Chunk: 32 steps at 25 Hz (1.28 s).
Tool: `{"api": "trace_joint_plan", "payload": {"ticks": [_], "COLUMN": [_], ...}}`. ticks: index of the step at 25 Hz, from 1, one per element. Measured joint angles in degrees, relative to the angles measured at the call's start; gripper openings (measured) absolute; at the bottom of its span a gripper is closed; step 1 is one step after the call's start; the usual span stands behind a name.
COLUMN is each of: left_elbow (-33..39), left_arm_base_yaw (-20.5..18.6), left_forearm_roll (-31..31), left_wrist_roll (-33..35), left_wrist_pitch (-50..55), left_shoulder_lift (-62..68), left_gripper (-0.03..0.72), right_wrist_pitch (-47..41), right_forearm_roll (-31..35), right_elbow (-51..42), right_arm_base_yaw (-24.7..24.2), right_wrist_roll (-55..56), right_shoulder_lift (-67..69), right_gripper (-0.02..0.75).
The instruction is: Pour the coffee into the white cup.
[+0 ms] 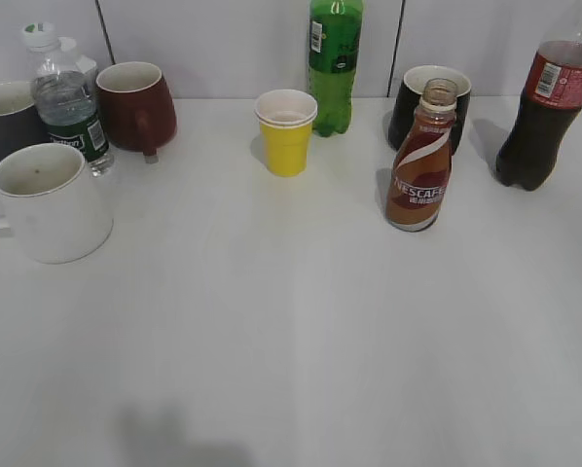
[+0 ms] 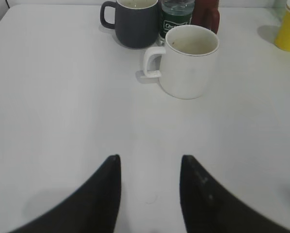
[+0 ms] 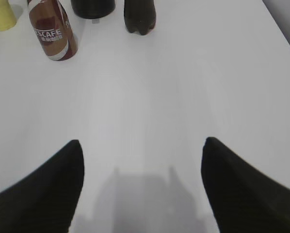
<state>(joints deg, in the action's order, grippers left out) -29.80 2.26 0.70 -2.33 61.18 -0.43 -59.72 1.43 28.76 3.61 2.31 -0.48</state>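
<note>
The coffee bottle [image 1: 419,165] with its brown-and-white NESCAFE label stands upright and uncapped at the right middle of the table; it also shows in the right wrist view [image 3: 52,34]. The white cup [image 1: 50,202], a large plain mug, stands at the left; it also shows in the left wrist view [image 2: 190,61], handle to the left. My left gripper [image 2: 150,160] is open and empty, well short of the white cup. My right gripper [image 3: 142,143] is wide open and empty, well short of the coffee. Neither gripper shows in the exterior view.
A yellow paper cup [image 1: 285,131] and a green soda bottle [image 1: 334,58] stand at the back middle. A black mug [image 1: 429,105] and a cola bottle [image 1: 549,112] stand at the back right. A water bottle [image 1: 69,102], a dark red mug [image 1: 135,105] and a dark grey mug [image 1: 4,119] stand at the back left.
</note>
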Motion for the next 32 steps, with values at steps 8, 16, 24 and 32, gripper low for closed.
{"api": "trace_joint_plan", "payload": {"ticks": [8,16,24,32], "left_elbow": [0.0,-0.06,-2.15,2.55], "left_arm_base_yaw": [0.0,0.0,0.0,0.0], "left_forearm_roll": [0.0,-0.27,-0.15,2.78], "left_wrist_roll": [0.0,0.0,0.0,0.0], "left_wrist_pitch": [0.0,-0.42,-20.35,-53.27], "left_shoulder_lift": [0.0,0.0,11.17,29.96], "left_gripper": [0.315,0.315,0.315,0.315], "right_wrist_pitch": [0.0,0.0,0.0,0.0], "right_forearm_roll": [0.0,0.0,0.0,0.0], "right_elbow": [0.0,0.0,0.0,0.0], "right_arm_base_yaw": [0.0,0.0,0.0,0.0], "right_wrist_roll": [0.0,0.0,0.0,0.0], "right_shoulder_lift": [0.0,0.0,0.0,0.0], "right_gripper": [0.588,0.588,0.588,0.588]}}
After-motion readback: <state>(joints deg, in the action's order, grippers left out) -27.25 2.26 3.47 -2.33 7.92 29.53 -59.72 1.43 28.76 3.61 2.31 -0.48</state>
